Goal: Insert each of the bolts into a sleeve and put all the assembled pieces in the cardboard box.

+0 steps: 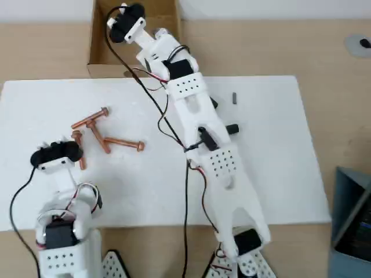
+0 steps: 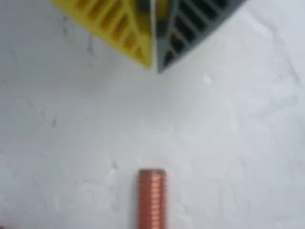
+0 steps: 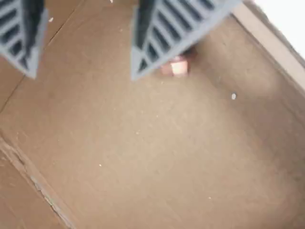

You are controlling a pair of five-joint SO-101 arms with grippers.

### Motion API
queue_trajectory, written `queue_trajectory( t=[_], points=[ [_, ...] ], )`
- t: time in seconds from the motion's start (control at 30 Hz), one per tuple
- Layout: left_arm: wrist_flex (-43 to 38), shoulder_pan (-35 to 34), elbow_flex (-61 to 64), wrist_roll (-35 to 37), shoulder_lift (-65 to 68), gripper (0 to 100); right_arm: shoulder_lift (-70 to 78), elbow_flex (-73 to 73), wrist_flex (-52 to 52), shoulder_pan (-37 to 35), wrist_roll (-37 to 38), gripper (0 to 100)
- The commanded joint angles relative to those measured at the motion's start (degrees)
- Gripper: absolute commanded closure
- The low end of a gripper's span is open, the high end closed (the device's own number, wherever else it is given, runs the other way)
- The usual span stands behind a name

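Several copper bolts (image 1: 98, 139) lie loose on the white mat (image 1: 278, 174) at the left. One bolt's threaded end (image 2: 152, 198) shows just short of my left gripper (image 2: 155, 67), whose yellow and grey fingers meet at the tips with nothing between them. My right gripper (image 3: 85, 72) hangs open inside the cardboard box (image 1: 95, 55) at the table's far side. A copper piece (image 3: 177, 67) lies on the box floor (image 3: 157, 157), partly hidden behind one grey finger (image 3: 157, 33). A dark sleeve (image 1: 235, 98) lies on the mat right of the right arm, and another (image 1: 232, 128) sits nearer that arm.
The right arm (image 1: 203, 133) stretches diagonally across the mat's middle, trailing black cables (image 1: 186, 191). The left arm's base (image 1: 61, 243) stands at the near left edge. A grey bin (image 1: 351, 220) sits off the mat at the right.
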Motion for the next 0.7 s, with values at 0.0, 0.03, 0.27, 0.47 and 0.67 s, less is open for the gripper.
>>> queue_trajectory(
  t=[0.0, 0.03, 0.27, 0.47, 0.67],
  points=[
    [-1.0, -0.8, -0.5, 0.1, -0.3, 100, -0.3, -5.9, 1.6, 1.3, 0.3, 84.6],
    [-1.0, -0.8, -0.5, 0.1, -0.3, 100, -0.3, -6.7, 2.4, 1.3, 0.2, 84.6],
    [-1.0, -0.8, -0.5, 0.1, -0.3, 100, -0.5, -17.0, 14.2, 1.3, 0.0, 84.6],
    [-1.0, -0.8, -0.5, 0.1, -0.3, 100, -1.2, -25.5, 25.9, 1.3, 0.4, 84.6],
    [-1.0, -0.8, -0.5, 0.1, -0.3, 100, -7.3, -25.4, 36.8, 1.3, 0.1, 84.6]
  ],
)
